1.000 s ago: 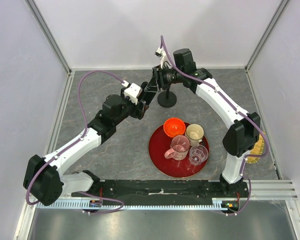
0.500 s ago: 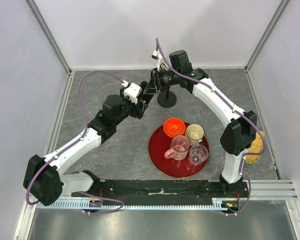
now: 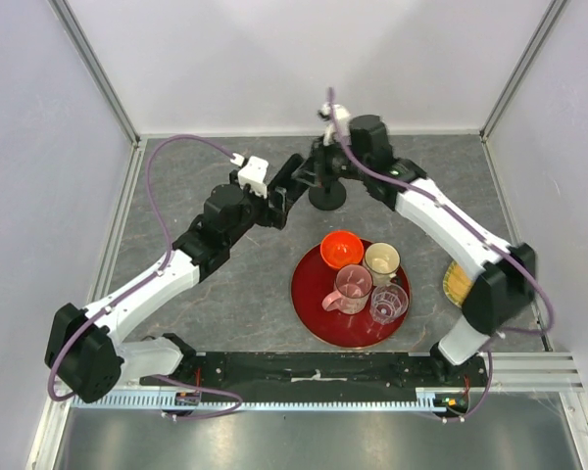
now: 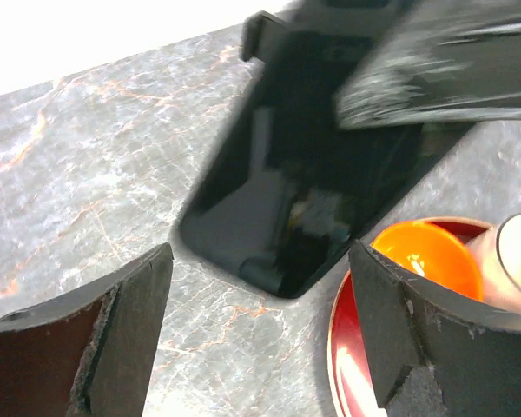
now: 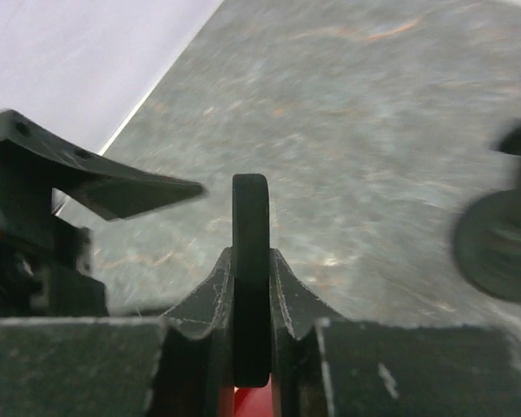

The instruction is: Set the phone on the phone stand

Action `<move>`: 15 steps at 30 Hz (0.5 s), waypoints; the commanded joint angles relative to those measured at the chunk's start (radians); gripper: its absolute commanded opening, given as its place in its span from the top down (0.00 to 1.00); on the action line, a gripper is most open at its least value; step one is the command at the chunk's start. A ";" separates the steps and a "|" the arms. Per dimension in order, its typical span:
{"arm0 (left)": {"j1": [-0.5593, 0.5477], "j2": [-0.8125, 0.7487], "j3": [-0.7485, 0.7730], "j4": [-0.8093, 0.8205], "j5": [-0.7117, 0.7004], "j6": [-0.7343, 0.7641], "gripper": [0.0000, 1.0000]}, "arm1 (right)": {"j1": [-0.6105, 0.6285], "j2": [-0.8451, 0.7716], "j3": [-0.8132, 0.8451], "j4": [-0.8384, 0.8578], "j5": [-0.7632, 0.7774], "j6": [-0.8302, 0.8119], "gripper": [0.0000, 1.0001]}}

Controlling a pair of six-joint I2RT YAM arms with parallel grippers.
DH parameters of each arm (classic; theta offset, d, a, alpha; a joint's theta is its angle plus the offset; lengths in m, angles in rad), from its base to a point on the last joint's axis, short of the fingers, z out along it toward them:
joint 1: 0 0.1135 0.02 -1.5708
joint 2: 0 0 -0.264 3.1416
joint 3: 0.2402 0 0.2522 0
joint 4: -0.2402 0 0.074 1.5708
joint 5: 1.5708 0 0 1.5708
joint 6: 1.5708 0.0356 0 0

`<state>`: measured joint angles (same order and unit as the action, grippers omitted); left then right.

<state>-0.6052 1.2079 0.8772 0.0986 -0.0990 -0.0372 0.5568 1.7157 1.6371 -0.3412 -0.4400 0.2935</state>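
The right gripper (image 5: 251,291) is clamped on the phone (image 4: 300,187), which the right wrist view shows edge-on between its two fingers, held in the air above the desk (image 3: 225,294) and not yet resting on anything. The left gripper (image 4: 256,291) is spread wide with nothing between its fingers, hovering just beside the phone's lower corner. The phone stand (image 3: 327,197) sits on the desk just to the right of the held phone; its round base is plain from above, while its post and cradle are mostly hidden under the right wrist. The step in hand looks like carrying the phone across to the cradle. To do it well, I judge the right arm should bring the phone over the cradle, lean it back to match the rest, and lower its bottom edge in gently before letting go, since a light stand may tip under a sideways push. The left arm would do best to keep clear of the stand and the red tray (image 3: 314,308)
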 commanded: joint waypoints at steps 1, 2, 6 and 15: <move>0.048 -0.031 0.074 0.044 -0.165 -0.271 0.13 | -0.095 -0.336 -0.257 0.411 0.384 0.091 1.00; 0.073 -0.016 0.077 0.053 -0.145 -0.297 0.12 | -0.104 -0.378 -0.278 0.419 0.418 0.095 1.00; 0.180 0.059 0.083 0.131 0.105 -0.375 0.04 | -0.119 -0.433 -0.249 0.312 0.648 0.059 1.00; 0.294 0.458 0.304 0.303 0.560 -0.184 0.30 | -0.187 -0.387 -0.132 0.150 0.641 -0.109 1.00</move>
<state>-0.3027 1.5852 1.1336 0.2665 0.2584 -0.3283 0.3847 1.3003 1.4162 -0.1802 0.1986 0.2863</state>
